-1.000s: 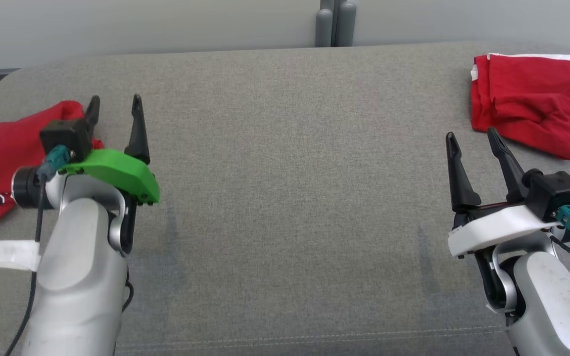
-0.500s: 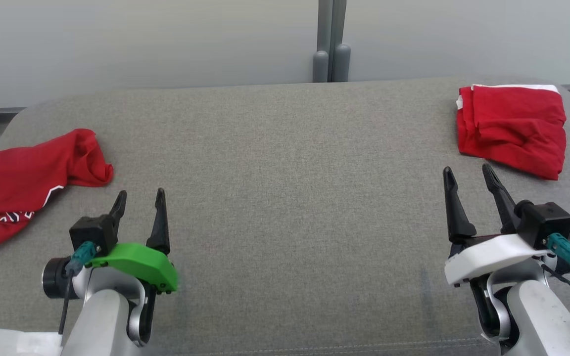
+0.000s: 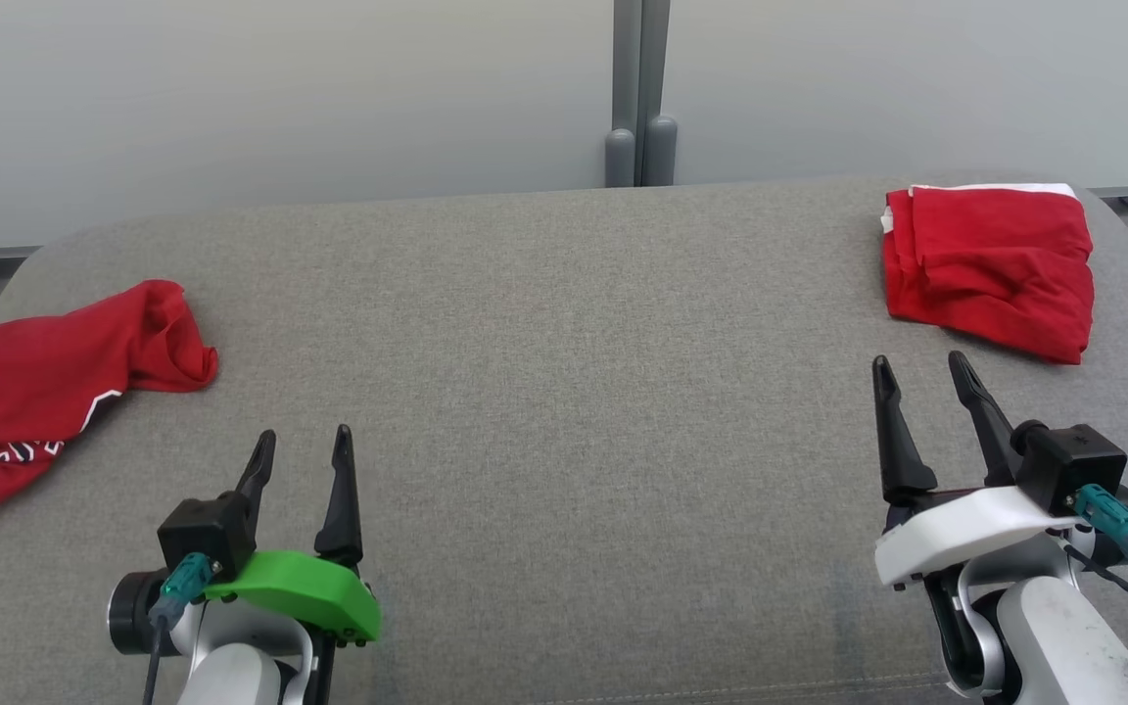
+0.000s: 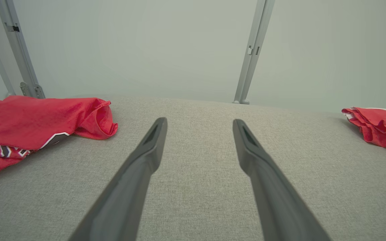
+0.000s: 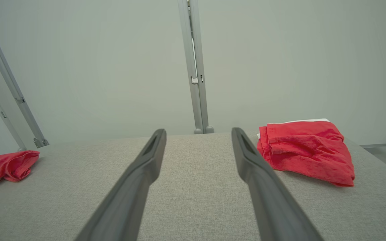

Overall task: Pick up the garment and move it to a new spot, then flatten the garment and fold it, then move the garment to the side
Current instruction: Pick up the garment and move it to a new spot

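A crumpled red garment (image 3: 55,362) with white trim and lettering lies at the left edge of the grey padded table (image 3: 564,343); the left wrist view has it at the left (image 4: 39,120). A second red garment (image 3: 990,264), folded, lies at the far right corner, also in the right wrist view (image 5: 308,150). My left gripper (image 3: 305,434) stands open and empty near the front edge, to the right of and nearer than the crumpled garment, apart from it. My right gripper (image 3: 918,360) is open and empty, just in front of the folded garment. Both fingertip gaps (image 4: 199,121) (image 5: 198,130) hold nothing.
A pale wall with a grey upright post (image 3: 639,93) runs behind the table. The table's rounded corners fall away at the far left and far right. Bare grey cloth stretches between the two garments.
The head camera has tilted up, shifting the whole picture down. My left gripper has drawn back from beside the crumpled garment toward the front edge. The right gripper has hardly moved.
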